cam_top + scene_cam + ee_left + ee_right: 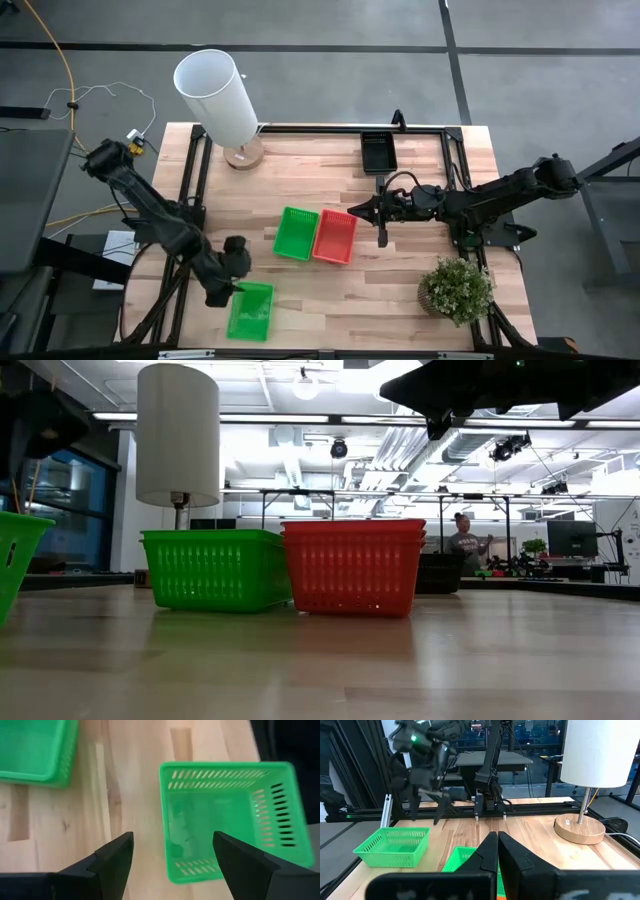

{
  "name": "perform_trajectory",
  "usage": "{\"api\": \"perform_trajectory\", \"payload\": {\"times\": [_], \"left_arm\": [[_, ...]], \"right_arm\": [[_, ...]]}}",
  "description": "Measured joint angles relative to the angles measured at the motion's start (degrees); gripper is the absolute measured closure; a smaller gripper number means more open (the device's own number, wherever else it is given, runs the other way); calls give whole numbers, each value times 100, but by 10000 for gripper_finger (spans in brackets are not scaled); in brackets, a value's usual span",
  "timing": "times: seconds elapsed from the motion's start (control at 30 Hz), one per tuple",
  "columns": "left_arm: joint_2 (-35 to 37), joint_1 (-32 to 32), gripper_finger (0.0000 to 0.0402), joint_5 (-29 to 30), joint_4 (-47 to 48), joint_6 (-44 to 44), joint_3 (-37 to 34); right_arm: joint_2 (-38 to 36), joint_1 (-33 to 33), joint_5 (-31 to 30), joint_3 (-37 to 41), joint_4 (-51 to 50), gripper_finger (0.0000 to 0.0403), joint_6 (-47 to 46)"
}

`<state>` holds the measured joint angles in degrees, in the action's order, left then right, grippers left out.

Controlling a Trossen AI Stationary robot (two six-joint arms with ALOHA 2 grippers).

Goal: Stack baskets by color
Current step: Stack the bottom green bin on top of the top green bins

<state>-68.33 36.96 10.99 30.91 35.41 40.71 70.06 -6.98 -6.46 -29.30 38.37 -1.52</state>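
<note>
A bright green basket (250,311) (230,820) rests on its bottom near the table's front edge, left of centre. My left gripper (230,288) (172,855) hangs open just above its far left rim, tilted down, touching nothing. Mid-table, another green basket (296,233) (215,568) sits beside a red basket stack (335,236) (352,565), which shows more than one rim in the low view. A black basket (378,152) lies at the far edge. My right gripper (353,207) (495,851) is shut and level, above the red stack's far side, holding nothing.
A white lamp (215,92) on a wooden base (579,828) stands at the far left. A potted plant (457,290) sits at the near right. Bare wood (340,305) lies between the near green basket and the plant. A person (465,543) shows in the room beyond.
</note>
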Motion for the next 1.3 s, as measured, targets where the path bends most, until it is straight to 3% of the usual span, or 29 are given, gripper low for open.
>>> {"api": "perform_trajectory", "payload": {"times": [0.5, 0.63, 0.8, 0.83, 1.17, 1.3], "left_arm": [[-1769, -152, 154, -175, -641, -31, -4], [-1946, -211, 218, -266, -741, 27, -4], [-2005, -193, 371, -440, -786, -117, -4], [-1999, -191, 385, -469, -790, -130, -4], [-1712, -191, 401, -456, -809, -455, -2], [-1234, -200, 401, -390, -495, -529, 83]], "right_arm": [[0, 0, 2, -2, 0, 403, 26], [0, 28, 4, -2, 0, 403, -36], [0, 154, 4, -2, 0, 403, -170], [0, 179, 5, -2, 0, 403, -217], [0, 251, 105, -2, -2, 403, -258], [0, 249, 115, -2, -4, 403, -258]]}}
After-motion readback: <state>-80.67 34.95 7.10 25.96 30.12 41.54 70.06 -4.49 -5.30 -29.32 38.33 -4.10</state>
